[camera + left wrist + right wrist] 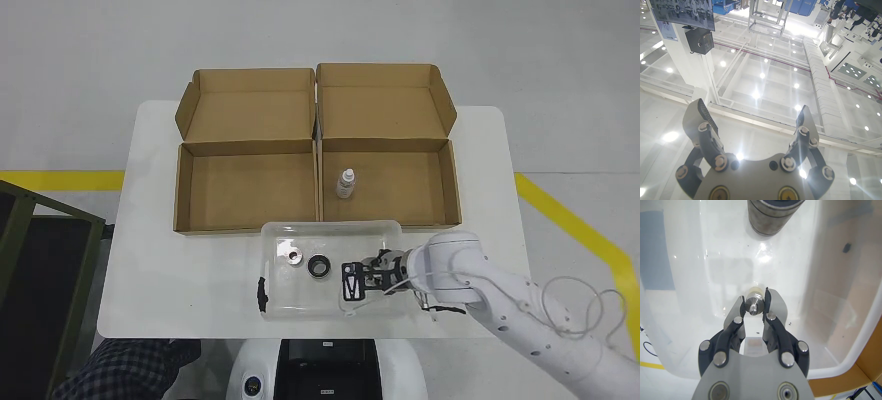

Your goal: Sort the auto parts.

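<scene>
A clear plastic bin [330, 227] stands at the table's near edge. My right gripper [352, 280] is down inside the bin [831, 306], shut on a small metal fitting [753, 303] with a threaded tip and a cream end. A dark cylindrical bearing [770, 217] stands ahead of it, seen as a ring [320, 266] from above, with a small silver washer [292, 254] beside it. My left gripper [752, 105] points up at the ceiling, open and holding nothing.
Two open cardboard boxes stand behind the bin: the left box [247, 190] with nothing in it, the right box [400, 180] holding a small white bottle [345, 183]. A dark cart [40, 270] stands off the table's left side.
</scene>
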